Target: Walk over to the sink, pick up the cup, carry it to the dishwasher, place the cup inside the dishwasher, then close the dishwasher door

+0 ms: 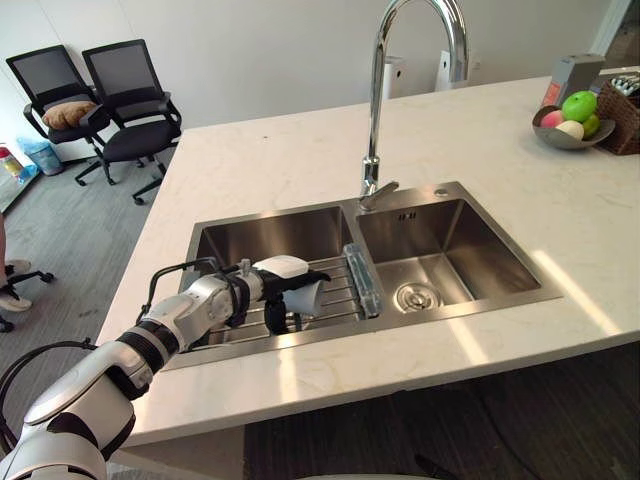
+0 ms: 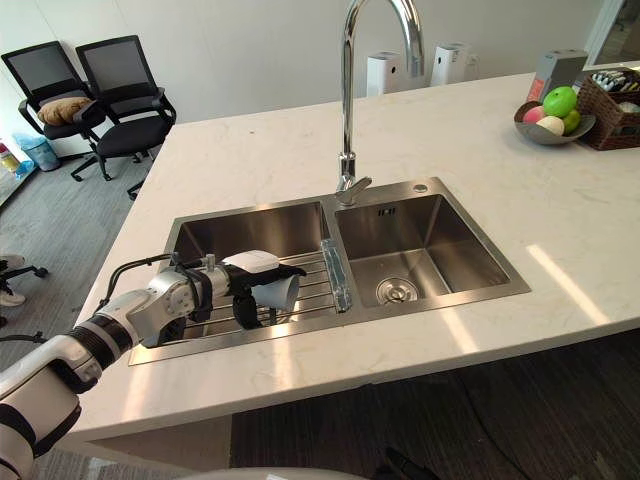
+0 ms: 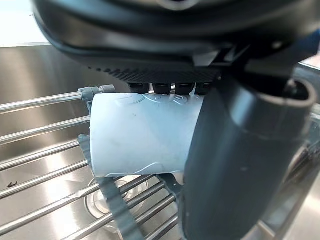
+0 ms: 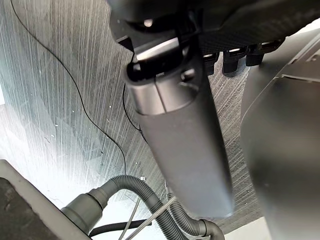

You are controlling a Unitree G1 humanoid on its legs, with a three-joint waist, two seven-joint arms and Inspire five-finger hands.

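Since the left hand (image 1: 268, 290) has its fingers and thumb just starting to close round the cup (image 3: 142, 135), the step in hand looks to be the pick-up at the sink (image 1: 440, 192). The cup lies on its side on the rack (image 1: 340, 290) over the left basin (image 1: 270, 235), and seems to rest on the bars, not yet lifted. The next move calls for a firm enough hold that the smooth pale cup does not roll or slip, then a straight lift clear of the rack and basin wall before turning away, keeping wide of the tap (image 1: 378, 100). The carry, the loading and the door all remain to do. The right hand (image 4: 180, 165) hangs low over the floor; it is open. The right basin (image 1: 460, 250) holds just its drain (image 1: 417, 295). At the counter's far right a bowl (image 1: 560, 142) holds a green apple (image 1: 578, 105) and two paler fruits, with a basket (image 1: 622, 125) just beside it
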